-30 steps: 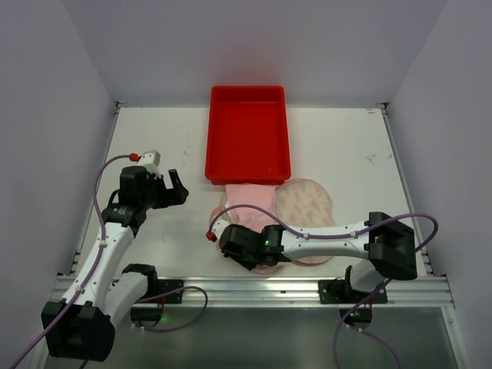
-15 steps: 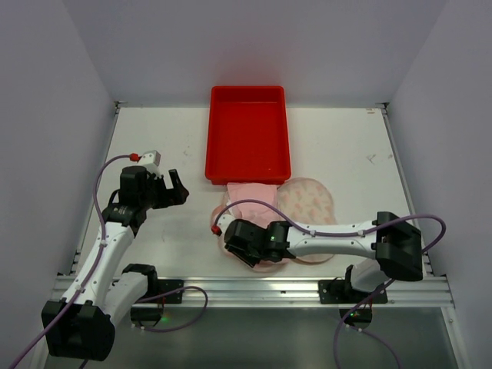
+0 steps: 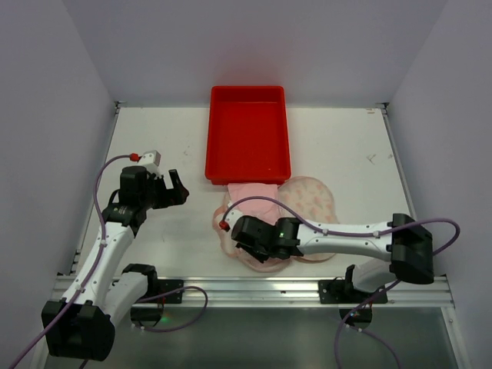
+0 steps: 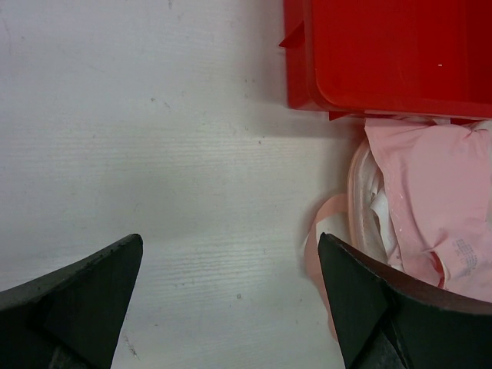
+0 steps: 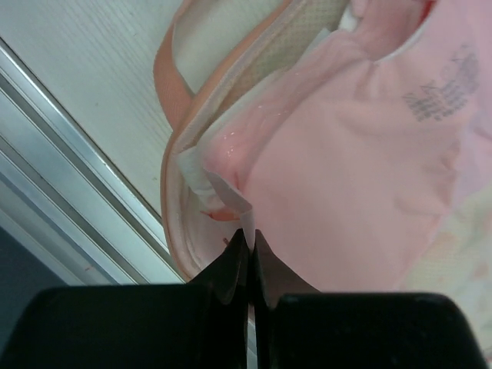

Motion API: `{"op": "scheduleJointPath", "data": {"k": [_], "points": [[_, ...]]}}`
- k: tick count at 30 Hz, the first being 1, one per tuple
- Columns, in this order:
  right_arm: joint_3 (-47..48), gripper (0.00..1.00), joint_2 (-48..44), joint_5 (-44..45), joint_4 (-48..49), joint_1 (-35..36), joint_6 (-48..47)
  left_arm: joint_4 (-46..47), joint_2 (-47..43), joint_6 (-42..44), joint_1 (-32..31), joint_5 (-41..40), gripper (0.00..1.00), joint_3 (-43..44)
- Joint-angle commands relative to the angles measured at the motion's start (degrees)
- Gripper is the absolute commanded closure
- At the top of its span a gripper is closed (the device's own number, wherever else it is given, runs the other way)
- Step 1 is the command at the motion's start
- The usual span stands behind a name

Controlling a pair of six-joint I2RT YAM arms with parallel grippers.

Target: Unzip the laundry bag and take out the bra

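The laundry bag lies open just in front of the red tray, and its pink-trimmed rim shows in the right wrist view. The pale pink bra lies inside it, spilling toward the tray. It also shows in the left wrist view and the right wrist view. My right gripper is shut on a white edge of the bra at the bag's near left rim. In the top view its fingers are hidden under the wrist. My left gripper is open and empty over bare table, left of the bag.
A red rectangular tray stands behind the bag, touching it, and its corner shows in the left wrist view. The table's aluminium front rail runs close under my right gripper. A pink strap loop lies on the table at the bag's left.
My right arm has shifted to the right, its wrist moving a little along the bag's near edge. The left arm has not moved.
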Motion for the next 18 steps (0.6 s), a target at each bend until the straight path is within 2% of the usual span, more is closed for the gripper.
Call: {"op": "scheduleJointPath", "data": {"k": [1,5,10,11,14,18], "points": [[5.2,1.00,-6.8,5.7,-6.2,-0.1,-0.8,0.8,-0.1,0.2,0.7,0.9,0.00,-0.1],[9.4,1.00,-13.8,11.8,-9.2,-0.4,-3.6,0.9,-0.2,0.3,0.8,1.1,0.00,0.0],[18.3,1.00,-17.4,19.7,-8.2,-3.7,-13.7,1.0,0.0,0.3,0.9,1.4,0.00,0.0],[19.6,1.00,-17.6,19.8,-7.0,-6.2,-18.7,1.0,0.0,0.3,1.0,1.4,0.00,0.0],[25.2,1.00,-17.3,19.9,-1.2,-11.1,-26.0,1.0,0.0,0.3,1.1,1.6,0.00,0.0],[30.8,1.00,-14.6,20.0,12.2,-15.8,-44.3,1.0,-0.3,0.4,1.1,1.8,0.00,0.0]]}}
